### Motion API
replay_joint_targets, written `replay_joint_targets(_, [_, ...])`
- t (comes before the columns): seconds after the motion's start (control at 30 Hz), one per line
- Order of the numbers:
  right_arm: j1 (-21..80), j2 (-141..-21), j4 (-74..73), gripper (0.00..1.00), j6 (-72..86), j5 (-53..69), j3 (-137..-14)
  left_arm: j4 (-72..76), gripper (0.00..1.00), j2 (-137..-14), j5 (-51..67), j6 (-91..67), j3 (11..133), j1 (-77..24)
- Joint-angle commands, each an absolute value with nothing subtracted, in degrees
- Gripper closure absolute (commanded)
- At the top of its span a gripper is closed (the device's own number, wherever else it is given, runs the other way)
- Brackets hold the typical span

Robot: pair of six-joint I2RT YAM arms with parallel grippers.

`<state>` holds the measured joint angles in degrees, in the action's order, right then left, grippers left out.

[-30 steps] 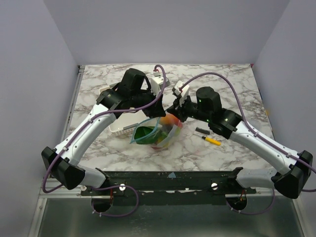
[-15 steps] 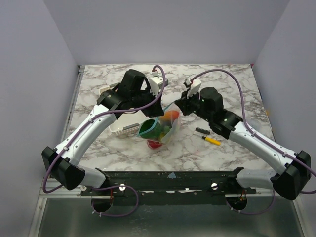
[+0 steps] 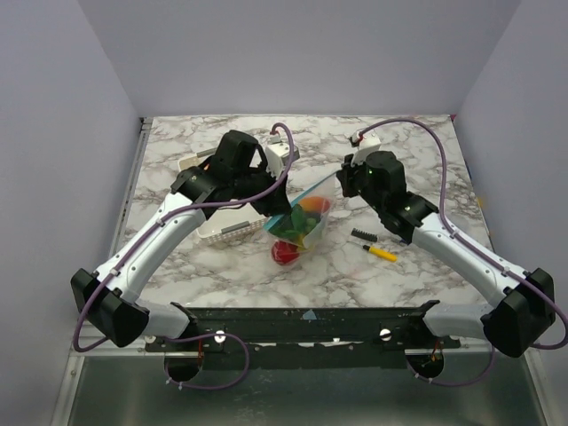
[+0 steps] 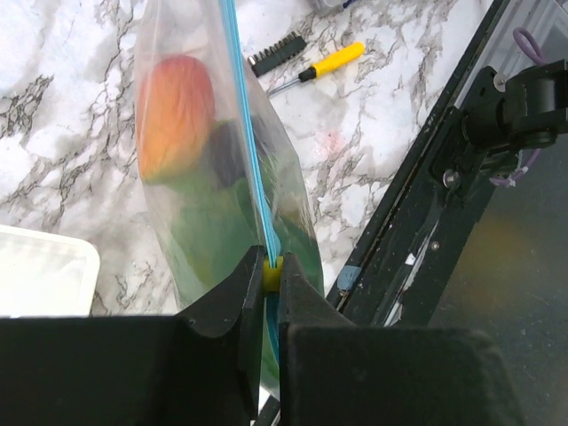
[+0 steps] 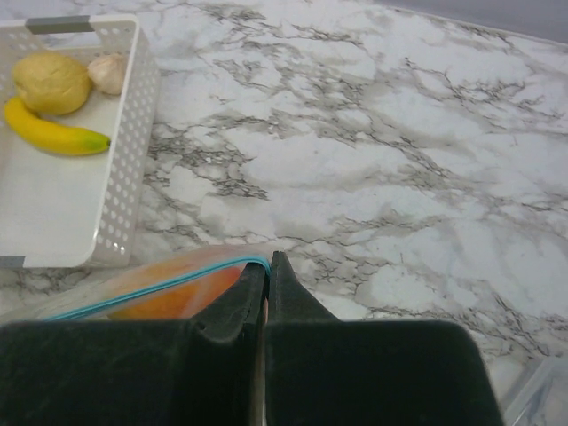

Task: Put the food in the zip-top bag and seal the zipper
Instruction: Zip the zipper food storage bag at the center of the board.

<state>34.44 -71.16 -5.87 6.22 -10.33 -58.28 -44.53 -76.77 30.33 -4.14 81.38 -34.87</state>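
The crinkly clear plastic bag's (image 3: pixel 312 232) light-blue zipper strip (image 4: pixel 253 169) is clamped by the closed left gripper (image 4: pixel 271 277) and right gripper (image 5: pixel 266 271); a glossy red toy apple (image 3: pixel 284 255) is seen at its 6 o'clock.

Crinkly clear zip-top bag (image 3: pixel 312 225) upright at the middle of the desk (image 3: pixel 417 151), light-blue zipper (image 4: pixel 247 151) uppermost in one straight line, orange piece (image 4: pixel 173 115) and green leafy pieces (image 4: pixel 209 235) inside, red apple (image 3: pixel 285 254) inside at the bottom, banana (image 5: pixel 53 130) and lemon (image 5: pixel 51 80) toward the left edge.
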Motion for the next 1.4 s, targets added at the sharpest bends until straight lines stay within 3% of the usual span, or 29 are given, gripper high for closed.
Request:
replay_joint_targets(0.0, [29.02, -72.35, -7.34, 1.00, 5.83, -27.26, -58.52, -53.61, 0.96, -72.01, 32.08, -5.11, 80.29, -34.52])
replay_joint_targets(0.47, [25.67, -73.78, -9.42, 1.00, 5.52, -30.94, -60.98, -54.32, 0.93, -71.23, 31.99, -4.80, 79.69, -34.35])
replay_joint_targets(0.57, [25.64, -74.30, -9.62, 1.00, 4.85, -27.97, -62.05, -53.91, 0.83, -71.58, 31.21, -4.90, 79.87, -34.36])
replay_joint_targets(0.73, [25.65, -76.87, -10.02, 1.00, 6.16, -27.52, -64.74, -51.35, 0.51, -68.83, 15.53, -11.19, 81.79, -33.87])
replay_joint_targets(0.8, [25.61, -78.14, -10.56, 1.00, 6.98, -27.78, -66.01, -50.00, 0.43, -66.37, 12.34, -11.77, 83.09, -33.17])
replay_joint_targets(0.93, [25.56, -78.79, -9.67, 1.00, 7.85, -25.55, -65.98, -49.04, 0.39, -64.17, 13.29, -12.40, 85.71, -32.07])
replay_joint_targets(1.1, [25.52, -77.84, -11.49, 1.00, 12.51, -22.28, -66.01, -41.95, 0.42, -64.76, 31.26, -17.09, 75.78, -32.14])
replay_joint_targets(1.13, [25.53, -77.89, -12.69, 0.98, 13.48, -21.03, -66.40, -40.47, 0.42, -65.96, 32.52, -18.32, 73.73, -32.45])
replay_joint_targets(1.17, [25.54, -77.99, -14.38, 0.87, 14.38, -19.27, -67.02, -38.96, 0.43, -67.01, 34.04, -19.39, 71.59, -33.09])
replay_joint_targets(1.23, [25.51, -78.12, -19.07, 0.52, 17.83, -17.51, -68.91, -34.89, 0.43, -69.43, 36.87, -21.41, 68.41, -34.91])
replay_joint_targets(1.27, [25.55, -77.97, -22.28, 0.40, 20.08, -16.99, -70.03, -32.08, 0.43, -70.37, 37.62, -23.11, 66.59, -36.13])
replay_joint_targets(1.3, [25.52, -77.42, -24.17, 0.32, 21.72, -16.47, -70.58, -28.53, 0.43, -71.47, 39.35, -24.97, 65.26, -36.98])
replay_joint_targets(1.37, [25.63, -76.78, -29.99, 0.26, 24.24, -14.54, -72.15, -24.45, 0.44, -74.06, 40.93, -27.49, 63.47, -39.06])
